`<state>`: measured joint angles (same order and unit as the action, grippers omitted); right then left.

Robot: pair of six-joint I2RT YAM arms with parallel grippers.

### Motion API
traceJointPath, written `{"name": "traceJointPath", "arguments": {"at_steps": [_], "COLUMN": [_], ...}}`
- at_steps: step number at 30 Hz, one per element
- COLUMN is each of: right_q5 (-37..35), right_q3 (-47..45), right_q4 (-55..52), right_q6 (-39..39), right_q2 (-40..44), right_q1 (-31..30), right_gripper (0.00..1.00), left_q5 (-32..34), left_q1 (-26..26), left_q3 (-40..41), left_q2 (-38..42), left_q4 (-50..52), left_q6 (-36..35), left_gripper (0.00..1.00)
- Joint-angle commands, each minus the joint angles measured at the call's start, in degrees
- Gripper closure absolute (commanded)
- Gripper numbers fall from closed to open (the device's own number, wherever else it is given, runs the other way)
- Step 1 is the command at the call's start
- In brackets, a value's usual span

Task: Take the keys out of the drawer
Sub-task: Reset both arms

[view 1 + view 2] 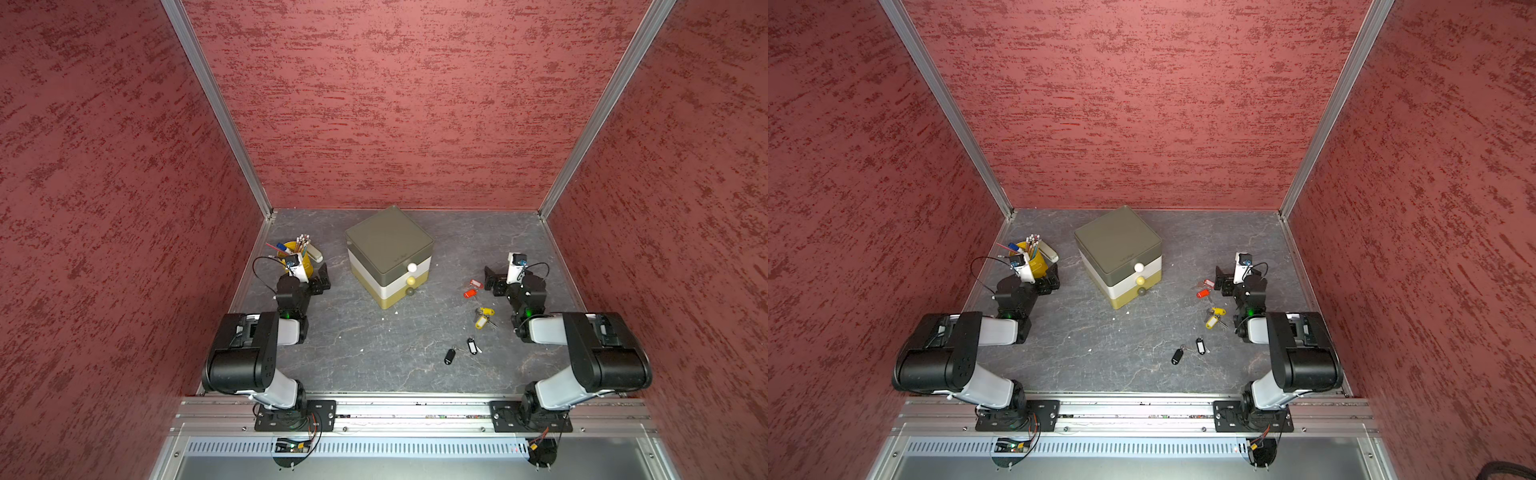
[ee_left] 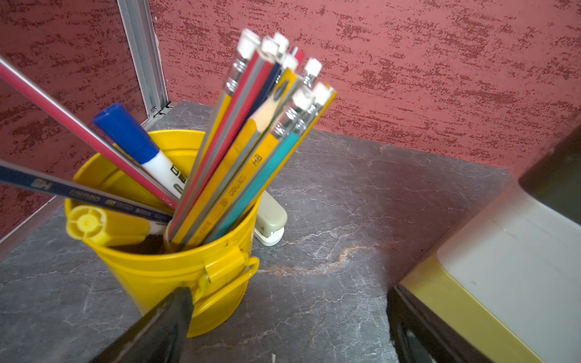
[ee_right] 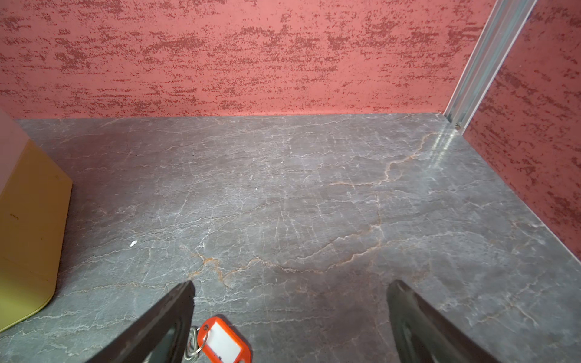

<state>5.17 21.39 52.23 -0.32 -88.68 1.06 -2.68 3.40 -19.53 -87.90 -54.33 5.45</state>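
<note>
Grey surface [image 1: 374, 353] held all six keys [image 1: 481, 322] right of the shut drawers [image 1: 388, 245]; I judged the job finished, left and right jaws apart.

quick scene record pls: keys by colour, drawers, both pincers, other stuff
red keys: two, on the table beside the right pincer
yellow keys: two, close together on the table
black keys: two, nearest the robot's base
total out: six
drawer unit: three drawers, all shut
left pincer: open, empty, by the yellow pencil bucket
right pincer: open, empty
</note>
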Motion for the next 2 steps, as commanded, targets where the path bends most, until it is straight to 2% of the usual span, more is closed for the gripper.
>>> {"name": "traceJointPath", "arguments": {"at_steps": [1, 2], "right_q5": [0.6, 0.8], "right_q3": [1.2, 0.5], "right_q4": [-0.1, 0.6], "right_q6": [-0.6, -0.6], "right_q2": [-0.2, 0.2], "right_q1": [-0.2, -0.2], "right_gripper": [0.02, 0.02], "left_q5": [-0.1, -0.1], "left_q1": [-0.4, -0.4], "left_q3": [-1.0, -1.0], "left_q2": [0.0, 0.0], "left_q4": [0.5, 0.4], "left_q6": [-0.8, -0.8], "left_gripper": [0.0, 0.0]}}
